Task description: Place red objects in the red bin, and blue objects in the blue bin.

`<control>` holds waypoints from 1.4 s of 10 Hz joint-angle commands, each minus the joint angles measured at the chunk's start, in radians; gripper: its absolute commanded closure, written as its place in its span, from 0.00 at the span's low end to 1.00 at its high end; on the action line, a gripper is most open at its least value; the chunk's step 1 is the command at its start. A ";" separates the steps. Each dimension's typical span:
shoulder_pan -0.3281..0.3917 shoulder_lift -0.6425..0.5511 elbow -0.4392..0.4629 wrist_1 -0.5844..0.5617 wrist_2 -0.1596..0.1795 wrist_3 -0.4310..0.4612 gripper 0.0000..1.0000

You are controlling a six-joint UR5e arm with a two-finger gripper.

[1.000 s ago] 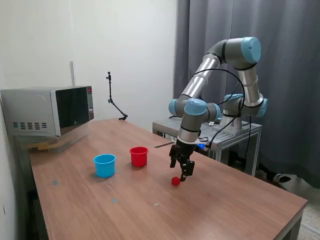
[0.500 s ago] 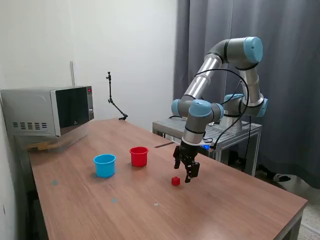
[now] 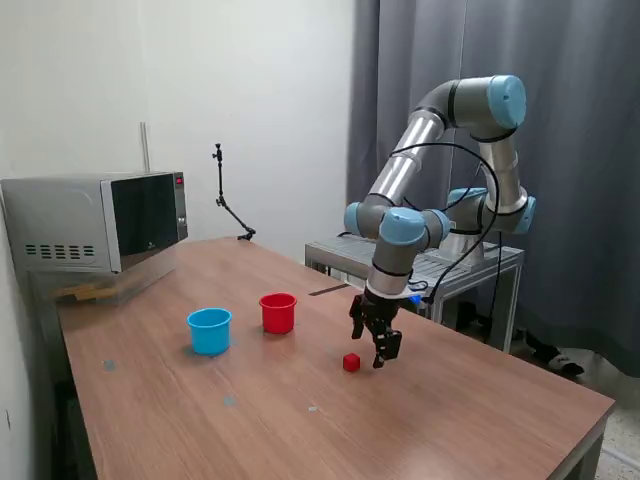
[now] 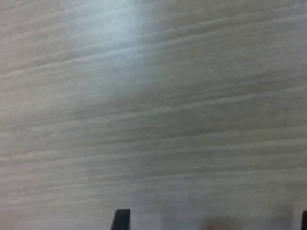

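One small red cube (image 3: pixel 351 363) lies on the wooden table (image 3: pixel 300 420), alone. My gripper (image 3: pixel 383 356) hangs just above the tabletop, a little toward the exterior view's right of the cube and not touching it. In the wrist view two dark fingertips (image 4: pixel 121 219) stand wide apart over bare, blurred wood, so the gripper (image 4: pixel 211 223) is open and holds nothing. The red bin (image 3: pixel 278 312), a red cup, and the blue bin (image 3: pixel 210 330), a light blue cup, stand side by side further toward the exterior view's left. Blue objects are in view.
A microwave (image 3: pixel 95 222) sits at the table's far corner on the exterior view's left. A thin black stand (image 3: pixel 228 205) rises at the back edge. Behind the arm is a metal cart (image 3: pixel 440 265), in front of a grey curtain.
The gripper has drifted toward the exterior view's right, opening a small gap to the red cube. The cube and both cups stay put.
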 commanded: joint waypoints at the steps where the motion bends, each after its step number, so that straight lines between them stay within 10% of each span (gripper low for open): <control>1: -0.001 0.006 -0.035 0.002 -0.001 -0.014 0.00; 14: 0.009 0.040 -0.074 0.002 0.034 0.015 0.00</control>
